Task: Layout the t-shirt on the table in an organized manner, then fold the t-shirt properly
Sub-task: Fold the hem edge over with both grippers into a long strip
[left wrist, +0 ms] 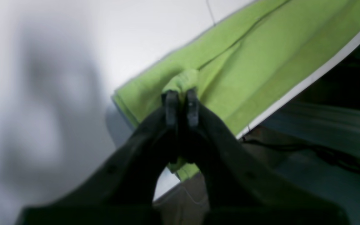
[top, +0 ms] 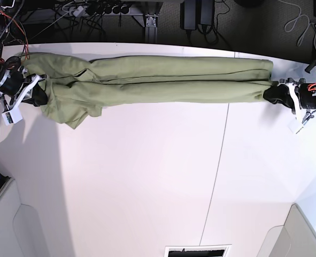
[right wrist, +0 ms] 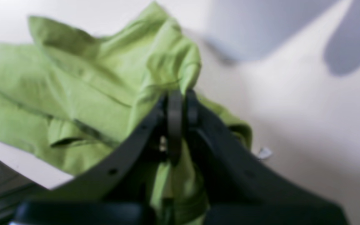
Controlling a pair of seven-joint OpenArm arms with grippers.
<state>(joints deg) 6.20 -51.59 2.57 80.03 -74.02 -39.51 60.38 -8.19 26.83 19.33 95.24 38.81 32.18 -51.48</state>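
White table (top: 147, 182) fills the view, and the t-shirt (top: 163, 80) lies stretched in a long band along its far edge; left gripper (top: 271, 95) pinches the right end, jaws pressed on cloth; right gripper (top: 37, 96) pinches the bunched left end.

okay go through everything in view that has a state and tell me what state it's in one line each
t-shirt: stretched long between both grippers along the table's far edge, folded lengthwise, wrinkled near the sleeve.
left gripper: shut on the shirt's end.
right gripper: shut on bunched cloth.
table: carries the shirt.
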